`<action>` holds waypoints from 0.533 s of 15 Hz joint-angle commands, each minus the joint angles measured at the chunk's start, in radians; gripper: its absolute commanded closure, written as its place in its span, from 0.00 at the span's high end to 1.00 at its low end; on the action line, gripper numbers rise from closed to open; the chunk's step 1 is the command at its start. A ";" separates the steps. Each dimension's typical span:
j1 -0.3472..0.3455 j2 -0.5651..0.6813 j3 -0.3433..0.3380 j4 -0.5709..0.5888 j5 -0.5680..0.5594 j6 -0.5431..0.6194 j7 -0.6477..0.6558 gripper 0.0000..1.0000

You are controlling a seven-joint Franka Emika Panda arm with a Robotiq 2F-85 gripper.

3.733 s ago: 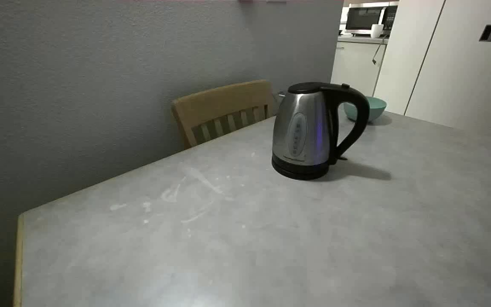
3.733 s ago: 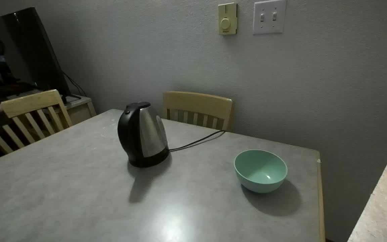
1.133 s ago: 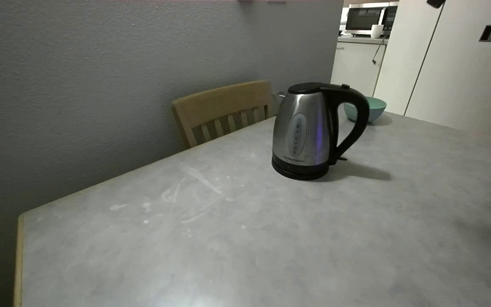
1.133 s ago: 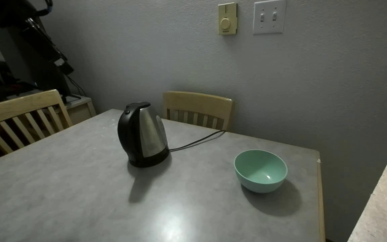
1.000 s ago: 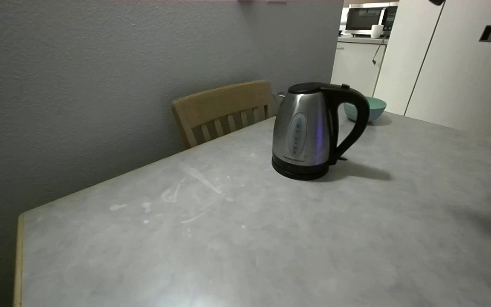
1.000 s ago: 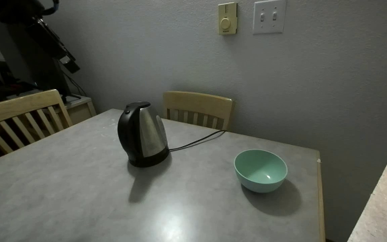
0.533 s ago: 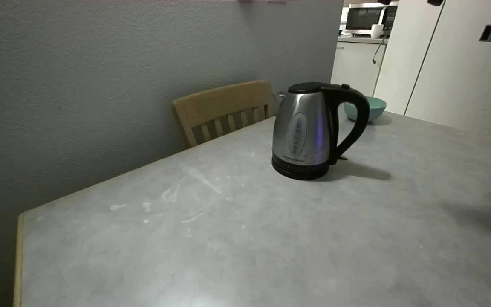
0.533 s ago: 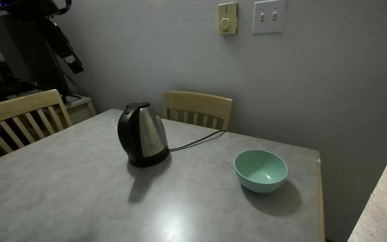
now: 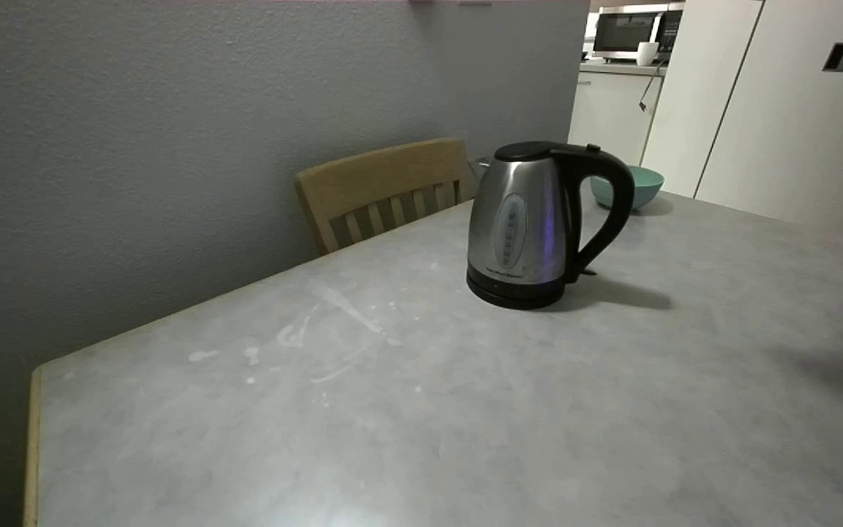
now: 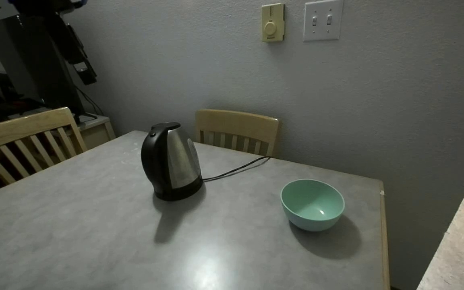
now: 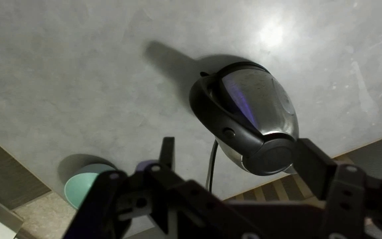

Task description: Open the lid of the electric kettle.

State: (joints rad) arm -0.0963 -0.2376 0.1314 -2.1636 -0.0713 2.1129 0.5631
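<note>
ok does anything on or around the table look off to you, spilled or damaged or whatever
Yes. Whitish smears mark the table left of the kettle in an exterior view, perhaps dried residue. A pale spot on the table's edge near a corner may be a chip. The kettle stands upright, lid shut.

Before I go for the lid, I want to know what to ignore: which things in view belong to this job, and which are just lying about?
Part of the job:
kettle, upright
lid, shut on top
claw, open

Just lying about:
bowl
chairs
microwave, in the background
cup, beside it
wall switches
</note>
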 commanded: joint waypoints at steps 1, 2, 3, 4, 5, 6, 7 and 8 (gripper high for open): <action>0.026 0.117 -0.046 0.124 0.075 -0.037 -0.039 0.60; 0.028 0.143 -0.053 0.144 0.095 -0.034 -0.035 0.53; 0.030 0.166 -0.058 0.160 0.109 -0.028 -0.024 0.46; 0.034 0.193 -0.061 0.173 0.106 -0.020 -0.018 0.38; 0.036 0.214 -0.064 0.182 0.100 -0.010 -0.007 0.31; 0.039 0.238 -0.069 0.189 0.093 -0.002 0.002 0.24; 0.041 0.261 -0.075 0.199 0.092 0.001 0.004 0.17; 0.044 0.278 -0.080 0.206 0.091 0.001 0.012 0.10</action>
State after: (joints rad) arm -0.0757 -0.0323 0.0804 -2.0089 0.0173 2.1153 0.5597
